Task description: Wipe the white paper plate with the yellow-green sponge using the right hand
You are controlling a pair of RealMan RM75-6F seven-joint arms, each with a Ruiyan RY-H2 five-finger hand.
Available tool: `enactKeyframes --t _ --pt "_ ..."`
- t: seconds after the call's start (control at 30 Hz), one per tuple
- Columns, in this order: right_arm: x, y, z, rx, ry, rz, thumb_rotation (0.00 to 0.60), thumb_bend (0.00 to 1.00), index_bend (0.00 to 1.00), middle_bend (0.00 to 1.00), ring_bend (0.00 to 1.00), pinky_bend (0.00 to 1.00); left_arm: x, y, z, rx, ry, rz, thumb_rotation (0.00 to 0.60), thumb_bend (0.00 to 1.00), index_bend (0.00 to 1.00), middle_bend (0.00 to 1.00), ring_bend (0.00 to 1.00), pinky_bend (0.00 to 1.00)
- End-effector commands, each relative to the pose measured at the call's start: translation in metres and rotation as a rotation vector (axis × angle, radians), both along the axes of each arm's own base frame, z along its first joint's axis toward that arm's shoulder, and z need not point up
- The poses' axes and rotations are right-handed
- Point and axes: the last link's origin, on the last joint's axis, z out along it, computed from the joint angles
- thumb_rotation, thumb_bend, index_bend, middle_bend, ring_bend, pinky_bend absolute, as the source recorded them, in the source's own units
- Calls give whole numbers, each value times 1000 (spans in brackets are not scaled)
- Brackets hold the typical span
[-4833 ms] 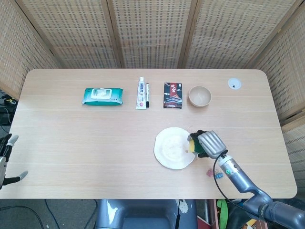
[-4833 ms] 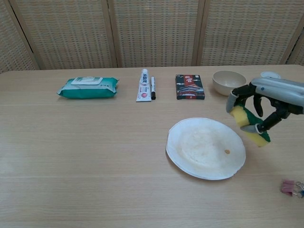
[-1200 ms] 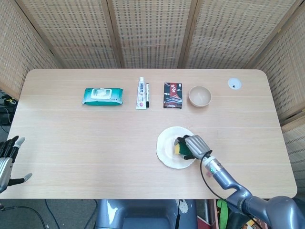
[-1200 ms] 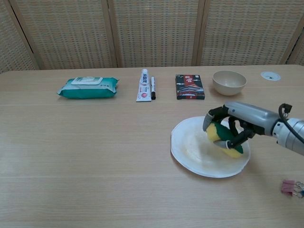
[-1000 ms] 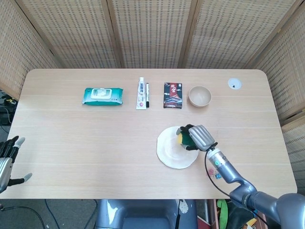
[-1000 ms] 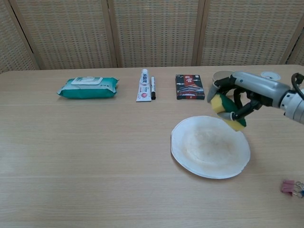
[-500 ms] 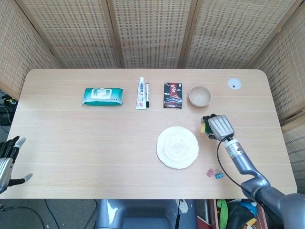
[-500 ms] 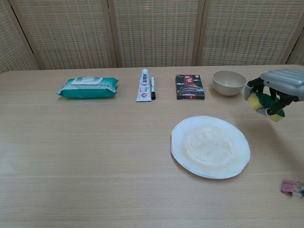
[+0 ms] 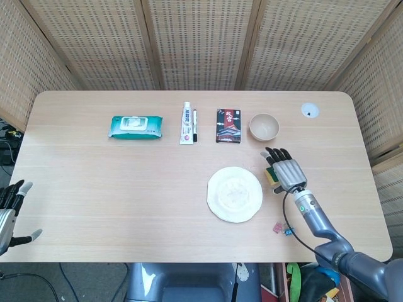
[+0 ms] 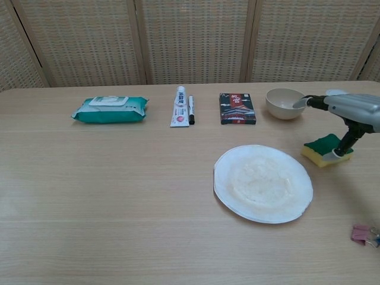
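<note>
The white paper plate (image 9: pixel 234 194) (image 10: pixel 262 183) lies flat on the table, right of centre. Just to its right the yellow-green sponge (image 9: pixel 271 177) (image 10: pixel 323 149) rests on the table, green side up. My right hand (image 9: pixel 287 170) (image 10: pixel 350 113) hovers over the sponge with its fingers stretched out and apart; in the chest view one fingertip (image 10: pixel 341 149) still touches the sponge's right end. My left hand (image 9: pixel 9 209) hangs off the table's front-left corner, fingers apart, holding nothing.
Along the back stand a teal wipes pack (image 9: pixel 135 126), a white tube (image 9: pixel 186 124) with a black pen (image 9: pixel 194 124), a black box (image 9: pixel 228 125) and a beige bowl (image 9: pixel 264 126). Small clips (image 9: pixel 281 229) (image 10: pixel 363 234) lie near the front right.
My right hand carried the sponge off the plate to the right, set it down on the table beside the plate and spread its fingers. The left hand stayed put.
</note>
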Motion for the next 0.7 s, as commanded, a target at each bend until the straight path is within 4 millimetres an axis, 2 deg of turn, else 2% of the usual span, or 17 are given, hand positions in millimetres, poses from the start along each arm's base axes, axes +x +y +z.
enactKeyframes --t 0.03,0.17,0.23,0.27,0.37,0.43,0.53,0.7 --pt "11 24 39 -88 -104 32 600 0 0 0 0 0 0 0 -1 -7 -6 -8 600 0 0 0 0 0" --pt "6 57 66 -134 -164 75 600 0 0 0 0 0 1 1 -1 -11 -14 -35 600 0 0 0 0 0" --pt "-5 79 81 -169 -165 90 600 0 0 0 0 0 3 1 0 -1 -22 -60 600 0 0 0 0 0" --pt "-13 96 86 -187 -194 75 600 0 0 0 0 0 5 0 0 9 -28 -81 600 0 0 0 0 0" --pt "-26 124 90 -206 -249 63 600 0 0 0 0 0 5 -4 -2 19 -34 -108 600 0 0 0 0 0" --pt "-44 152 96 -270 -225 49 600 0 0 0 0 0 4 -10 -3 23 -27 -117 600 0 0 0 0 0" --pt "-54 171 96 -297 -192 35 600 0 0 0 0 0 4 -15 -2 33 -26 -123 600 0 0 0 0 0" --pt "-58 183 99 -320 -129 15 600 0 0 0 0 0 4 -18 -3 29 -22 -119 600 0 0 0 0 0"
